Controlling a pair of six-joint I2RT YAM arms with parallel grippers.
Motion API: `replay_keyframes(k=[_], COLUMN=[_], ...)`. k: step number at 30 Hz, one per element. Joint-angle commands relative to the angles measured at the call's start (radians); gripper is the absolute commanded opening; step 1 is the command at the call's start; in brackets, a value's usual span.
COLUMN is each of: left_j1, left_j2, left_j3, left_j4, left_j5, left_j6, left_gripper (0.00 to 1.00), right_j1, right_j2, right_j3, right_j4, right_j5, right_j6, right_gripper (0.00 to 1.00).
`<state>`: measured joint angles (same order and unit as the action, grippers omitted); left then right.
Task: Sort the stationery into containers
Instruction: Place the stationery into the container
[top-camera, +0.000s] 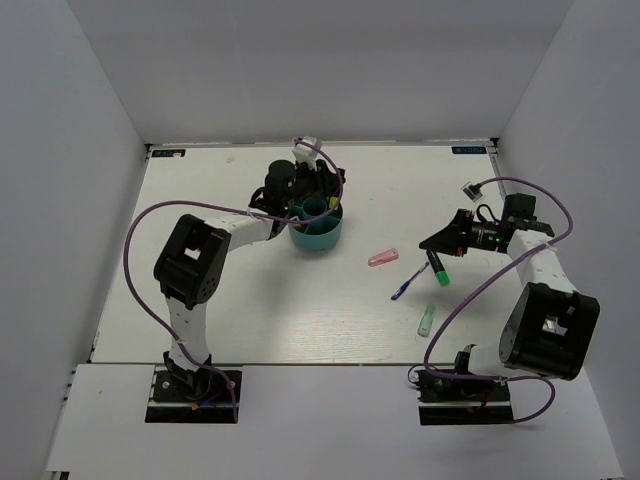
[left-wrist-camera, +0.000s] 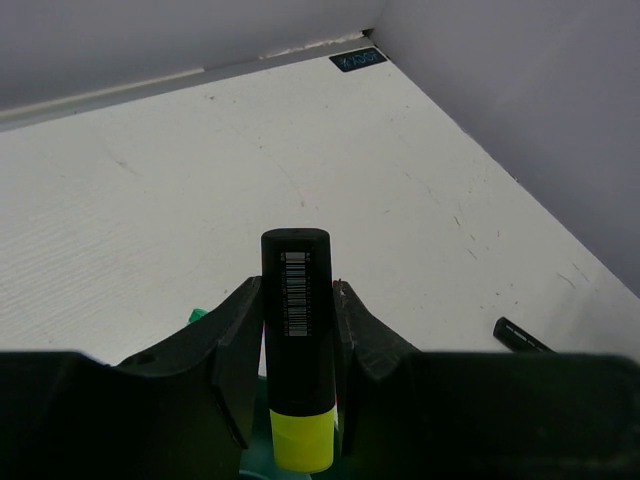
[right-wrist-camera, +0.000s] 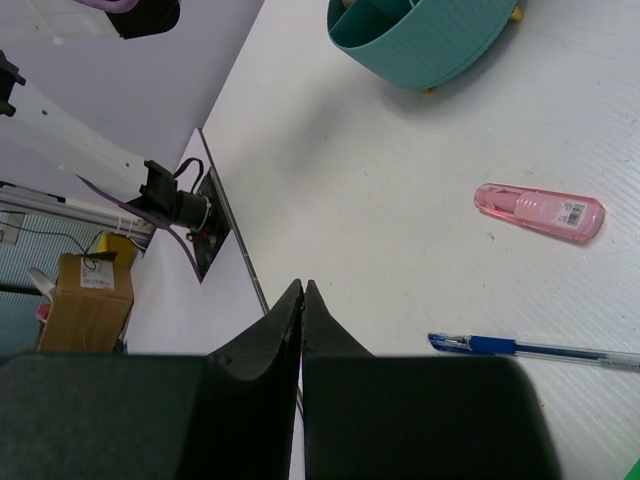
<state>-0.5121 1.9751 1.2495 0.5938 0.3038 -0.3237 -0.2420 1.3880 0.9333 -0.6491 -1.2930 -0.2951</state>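
Clenched on the yellow highlighter, the left arm's jaws hold it over the teal organiser, far centre-left on the worktop. Its long axis runs along the jaws, black barrel pointing out past their tips, yellow cap toward the wrist. The right arm's jaws are clenched empty, well apart.

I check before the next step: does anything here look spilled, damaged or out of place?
Nothing stands out. The organiser stands upright, and the left claw holds the highlighter over it. The pink piece, blue pen, green marker and mint piece lie loose on the table, simply not yet sorted.
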Motion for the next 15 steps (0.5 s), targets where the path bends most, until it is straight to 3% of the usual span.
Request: replay_keyframes(k=[1,8,15], left_j1=[0.001,0.004,0.003], left_j2=[-0.001,0.024,0.039], left_j3=[-0.012,-0.022,-0.035], left_j4=[0.081,0.087,0.087], left_j5=[0.02,0.023,0.023], left_j6=[-0.006,-0.002,0.028], left_gripper=[0.0,0.0,0.0], right_j1=[-0.002,-0.003,-0.003], right_j2=[0.005,0.006,0.006], right_j3=[-0.008,-0.01,-0.011], right_j4=[-0.004,-0.007,-0.011], right_j5=[-0.037,-0.049,-0.063], right_j6=[-0.019,-0.022,-0.032], right_gripper=[0.0,0.0,0.08])
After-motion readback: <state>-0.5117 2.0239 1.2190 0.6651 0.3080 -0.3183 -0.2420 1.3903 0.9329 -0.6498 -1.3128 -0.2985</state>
